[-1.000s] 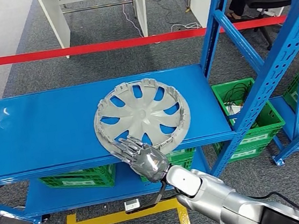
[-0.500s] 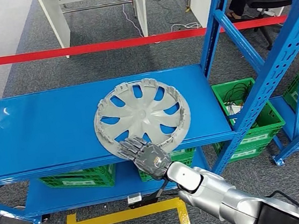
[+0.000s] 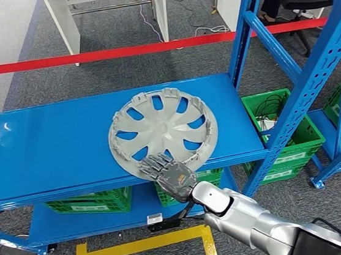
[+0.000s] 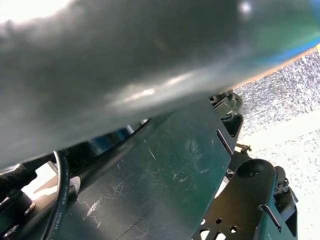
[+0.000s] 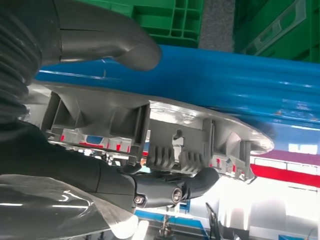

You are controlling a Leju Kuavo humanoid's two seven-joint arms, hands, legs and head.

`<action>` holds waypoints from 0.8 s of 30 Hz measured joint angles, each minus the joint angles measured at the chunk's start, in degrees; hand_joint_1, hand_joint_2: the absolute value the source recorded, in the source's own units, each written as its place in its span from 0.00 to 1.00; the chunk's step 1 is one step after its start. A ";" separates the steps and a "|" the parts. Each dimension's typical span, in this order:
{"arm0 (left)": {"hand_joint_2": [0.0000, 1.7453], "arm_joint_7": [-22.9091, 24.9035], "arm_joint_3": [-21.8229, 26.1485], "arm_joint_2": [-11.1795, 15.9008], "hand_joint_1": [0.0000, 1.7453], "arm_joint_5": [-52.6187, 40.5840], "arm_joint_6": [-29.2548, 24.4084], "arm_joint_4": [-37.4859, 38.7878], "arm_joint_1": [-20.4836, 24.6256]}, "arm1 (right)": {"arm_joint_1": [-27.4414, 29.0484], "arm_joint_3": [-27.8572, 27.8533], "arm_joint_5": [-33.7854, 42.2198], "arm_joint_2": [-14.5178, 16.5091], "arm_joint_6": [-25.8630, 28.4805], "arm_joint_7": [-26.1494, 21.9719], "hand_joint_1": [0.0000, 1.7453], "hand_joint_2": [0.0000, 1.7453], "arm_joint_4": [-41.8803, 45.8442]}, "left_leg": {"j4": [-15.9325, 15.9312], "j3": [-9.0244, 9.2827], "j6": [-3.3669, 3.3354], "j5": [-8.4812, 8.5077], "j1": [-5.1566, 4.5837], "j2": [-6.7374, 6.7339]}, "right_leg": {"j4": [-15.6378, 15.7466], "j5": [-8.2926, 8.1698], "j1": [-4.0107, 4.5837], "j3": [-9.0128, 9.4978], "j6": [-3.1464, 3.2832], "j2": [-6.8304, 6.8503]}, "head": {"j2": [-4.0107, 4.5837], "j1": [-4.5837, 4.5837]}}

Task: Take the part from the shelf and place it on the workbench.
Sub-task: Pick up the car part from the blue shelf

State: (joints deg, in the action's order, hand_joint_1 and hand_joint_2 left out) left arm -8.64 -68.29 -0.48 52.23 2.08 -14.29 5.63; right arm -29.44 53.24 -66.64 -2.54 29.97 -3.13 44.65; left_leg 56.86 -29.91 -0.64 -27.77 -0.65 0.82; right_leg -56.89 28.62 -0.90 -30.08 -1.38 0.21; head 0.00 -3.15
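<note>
**Hubcap not yet gripped at the shelf edge, lift not yet made**

The part, a grey plastic hubcap (image 3: 162, 132), lies inner side up on the blue shelf (image 3: 45, 148), its near rim overhanging the shelf's front edge. The right hand (image 3: 168, 175) is open around that near rim: in the head view its dark fingers lie over the top of the rim, and in the right wrist view the thumb (image 5: 113, 42) stands clear of one face of the rim while a finger (image 5: 177, 187) curls against the other, by the moulded clips. So the grasp is not yet closed, and most of the hubcap rests on the shelf. I judge the task to be at its first stage: the grasp, the lift, the carry and the set-down on the workbench are all left to do.

The left wrist view is blurred and dark, so I cannot tell how the left hand is held.

No brand or legible writing shows on the hubcap. The green crates (image 3: 296, 144) below the shelf carry pale labels, too small to read.
</note>
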 joint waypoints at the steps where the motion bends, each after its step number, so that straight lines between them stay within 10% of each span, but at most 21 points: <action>1: 0.00 -0.04 0.01 0.00 0.00 0.01 0.00 0.00 -0.02 | 0.00 -0.06 0.12 0.00 0.09 0.05 0.00 1.00 -0.09 | 0.00 0.00 0.00 0.00 0.00 0.00 | 0.00 0.00 0.00 0.00 0.00 0.00 | 0.00 0.00; 24: 0.00 -0.43 0.42 0.16 0.00 0.05 0.04 0.00 -0.69 | 1.17 -2.39 2.01 0.00 1.76 -1.02 0.00 1.00 0.06 | 0.01 -0.02 0.00 0.00 -0.01 0.00 | 0.00 -0.01 -0.01 -0.02 0.01 0.00 | 0.00 0.00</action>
State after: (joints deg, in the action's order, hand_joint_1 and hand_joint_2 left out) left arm -9.08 -67.87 -0.32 52.29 2.11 -14.29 4.94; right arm -28.28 50.84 -64.63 -2.54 31.72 -4.15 44.71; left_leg 56.87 -29.92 -0.64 -27.77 -0.66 0.82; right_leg -56.89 28.61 -0.91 -30.10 -1.38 0.21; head 0.00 -3.15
